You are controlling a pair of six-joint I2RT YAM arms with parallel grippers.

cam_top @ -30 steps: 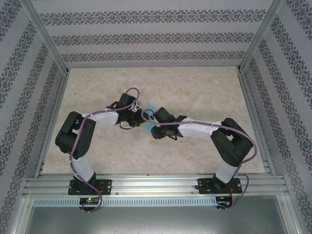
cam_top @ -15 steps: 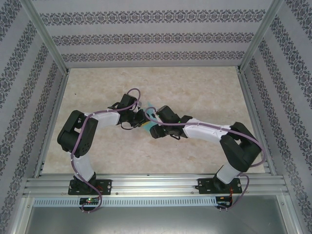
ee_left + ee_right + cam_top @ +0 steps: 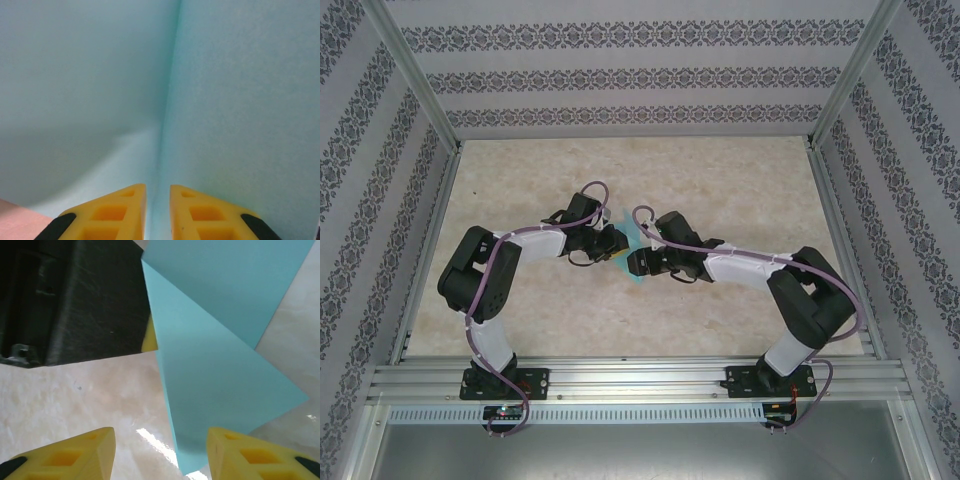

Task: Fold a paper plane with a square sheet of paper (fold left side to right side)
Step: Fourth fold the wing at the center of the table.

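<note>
Leaning in over the table (image 3: 740, 180), I see the left arm (image 3: 485, 285) and the right arm (image 3: 800, 300) bent inward so that their wrists meet near its middle. The paper (image 3: 633, 243) shows from above as a small teal patch between them, mostly covered by the black wrists.

The left gripper (image 3: 157, 200) reaches the paper from the left. Its yellow fingers (image 3: 120, 212) are pressed almost together with a thin slit between them. A crease in the paper runs straight up from that slit, so the sheet looks pinched there along its fold. Teal spreads on both sides of the crease, and one side is shaded and slightly bowed.

The right gripper (image 3: 159, 440) sits just beside the paper on the right, a little nearer. Its fingers are partly open and grip nothing. In the right wrist view the paper is partly folded: one flap slants over another layer and ends in a sharp corner that points into the gap between the parted fingers, close to one of them. Pale marbled tabletop shows around it. The paper's edge meets the black body of the left gripper, where a bit of yellow finger peeps out. I cannot tell whether the paper lies flat or is lifted.
</note>
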